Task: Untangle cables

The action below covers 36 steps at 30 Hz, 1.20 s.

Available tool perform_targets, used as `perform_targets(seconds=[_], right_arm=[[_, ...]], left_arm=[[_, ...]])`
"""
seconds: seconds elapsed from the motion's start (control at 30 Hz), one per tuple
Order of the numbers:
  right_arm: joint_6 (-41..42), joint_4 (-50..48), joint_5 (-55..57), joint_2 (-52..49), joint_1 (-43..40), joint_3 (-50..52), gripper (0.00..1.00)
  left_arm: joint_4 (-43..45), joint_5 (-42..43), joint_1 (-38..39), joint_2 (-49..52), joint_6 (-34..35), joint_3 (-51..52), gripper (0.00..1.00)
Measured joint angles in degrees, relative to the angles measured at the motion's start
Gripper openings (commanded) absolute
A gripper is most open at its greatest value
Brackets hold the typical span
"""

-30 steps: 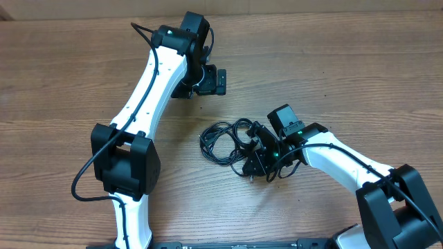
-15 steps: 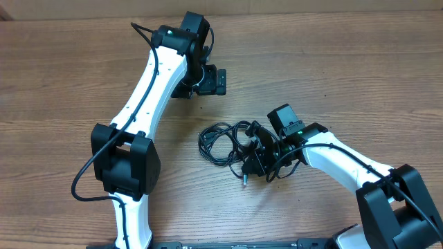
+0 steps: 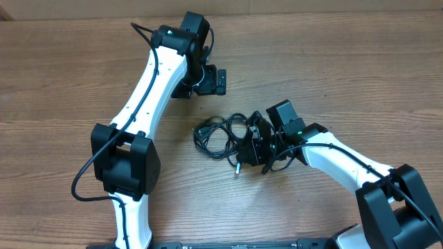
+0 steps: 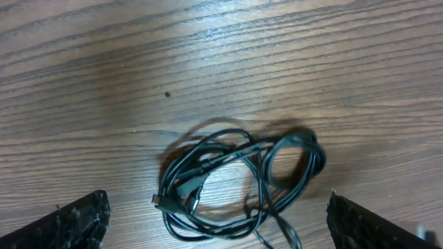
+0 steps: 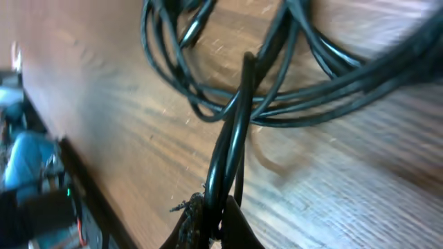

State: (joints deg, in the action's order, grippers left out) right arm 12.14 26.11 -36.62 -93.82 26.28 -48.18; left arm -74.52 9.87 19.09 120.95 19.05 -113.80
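Right gripper point(image 3: 255, 146), overhead: clenches strands of cables point(image 3: 216, 135) near counter's middle. Left gripper point(image 3: 216, 81): hovers toward far edge, well apart from cables. Left wrist: fingers point(image 4: 77, 221) spread wide, released, above looped cables point(image 4: 235, 183). Right wrist: fingers point(image 5: 197, 225) pinch two strands tight.

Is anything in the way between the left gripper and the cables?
Nothing visible. Only table surface lies between the left gripper and the cables, and the left wrist view shows them unobstructed. The right gripper pinches strands at the bundle's other side, off that path.
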Motion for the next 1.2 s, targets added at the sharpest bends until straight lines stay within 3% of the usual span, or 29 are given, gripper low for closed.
perform_targets(seconds=[0.63,0.87,1.2], right_arm=[[28.41,-5.14,21.09,0.0,0.02,0.0,0.04],[33.35,-5.11,28.85,0.0,0.0,0.0,0.04],[34.86,-4.98,31.58,0.0,0.0,0.0,0.04]], left_arm=[[-1.07,-0.02,0.0,0.0,0.02,0.0,1.0],[-1.84,0.0,0.0,0.0,-0.02,0.0,1.0],[-0.85,-0.02,0.0,0.0,-0.22,1.09,1.0]])
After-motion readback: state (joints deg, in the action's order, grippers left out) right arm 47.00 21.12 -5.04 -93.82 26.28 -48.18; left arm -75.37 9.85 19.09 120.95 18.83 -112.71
